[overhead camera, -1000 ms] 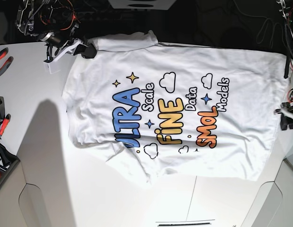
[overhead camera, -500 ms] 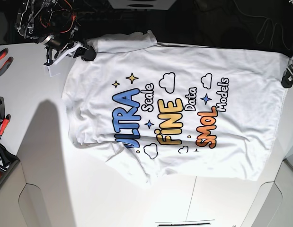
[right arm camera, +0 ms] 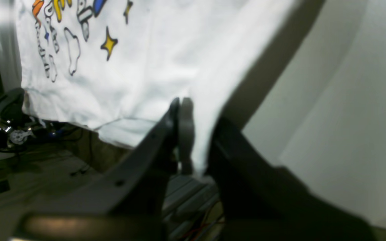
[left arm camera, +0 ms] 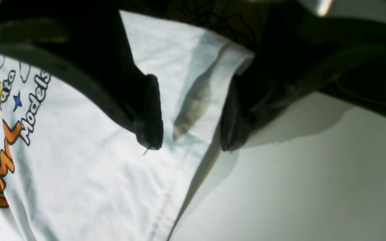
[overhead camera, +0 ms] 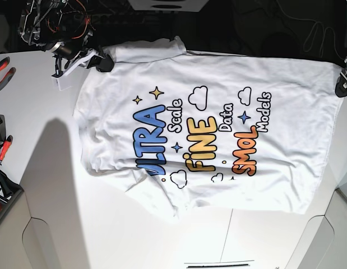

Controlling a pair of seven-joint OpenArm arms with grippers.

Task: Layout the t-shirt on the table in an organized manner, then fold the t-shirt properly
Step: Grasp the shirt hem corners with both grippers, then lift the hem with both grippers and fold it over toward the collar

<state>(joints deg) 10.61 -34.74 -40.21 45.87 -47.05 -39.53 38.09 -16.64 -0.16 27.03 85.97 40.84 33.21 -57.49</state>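
Observation:
The white t-shirt lies spread on the white table, print up, its collar end toward the left of the base view. My right gripper is at the shirt's far-left corner beside a folded sleeve. In the right wrist view it is shut on a pinch of the t-shirt. My left gripper is at the shirt's far-right hem corner. In the left wrist view it is open and empty, with one finger over the t-shirt and the other over the table.
Red-handled pliers and other tools lie at the table's left edge. The far table edge behind the shirt drops to dark space with cables. A thin dark seam runs near the front edge.
My left arm has moved from the shirt's right mid-edge up to its far-right hem corner. The right gripper shifted slightly at the far-left corner. The shirt has not visibly moved.

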